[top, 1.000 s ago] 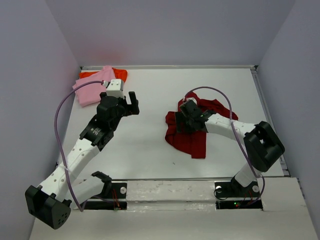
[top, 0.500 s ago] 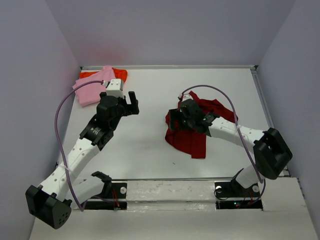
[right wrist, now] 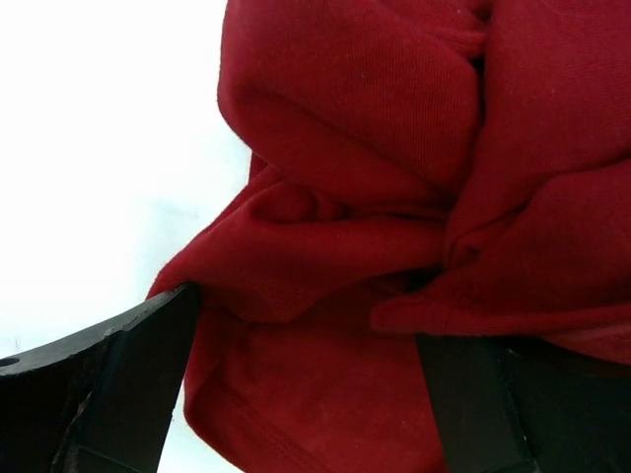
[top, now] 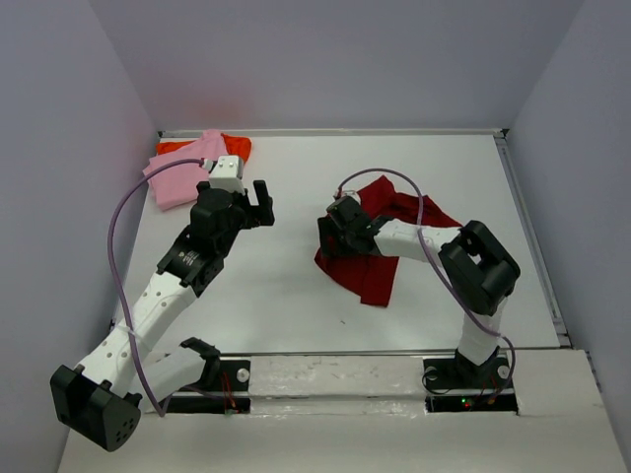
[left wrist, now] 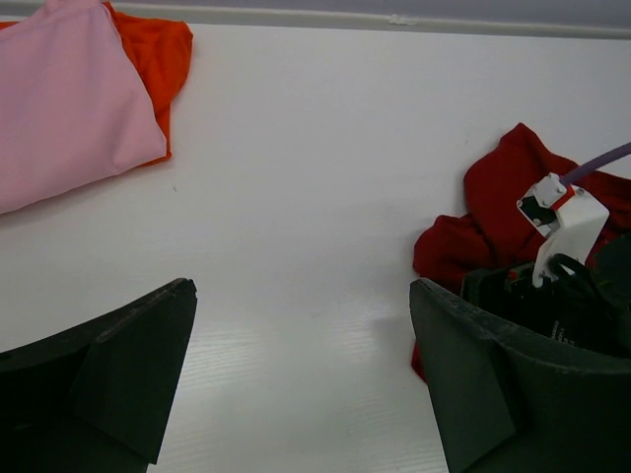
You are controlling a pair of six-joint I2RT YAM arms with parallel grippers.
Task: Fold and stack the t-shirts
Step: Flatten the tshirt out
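Observation:
The dark red t-shirt (top: 377,280) lies crumpled right of the table's middle. My right gripper (top: 333,236) is low over its left edge. In the right wrist view the jaws stand open, and bunched folds of the dark red t-shirt (right wrist: 375,148) fill the space between them around the right gripper (right wrist: 306,394). A light pink t-shirt (top: 179,177) lies folded on the bright orange one (top: 237,146) in the far left corner; both also show in the left wrist view, pink (left wrist: 69,99) on orange (left wrist: 163,49). My left gripper (top: 258,202) hangs open over bare table (left wrist: 301,394), apart from every shirt.
The white table (top: 286,286) is boxed in by grey walls at the left, back and right. A raised rail (top: 325,355) runs along its near edge. Purple cables (top: 116,227) (top: 394,175) loop above the left arm and the right arm.
The right arm has folded in and its gripper has moved left over the dark red t-shirt, whose left part shifted slightly left with it. The left arm has not moved.

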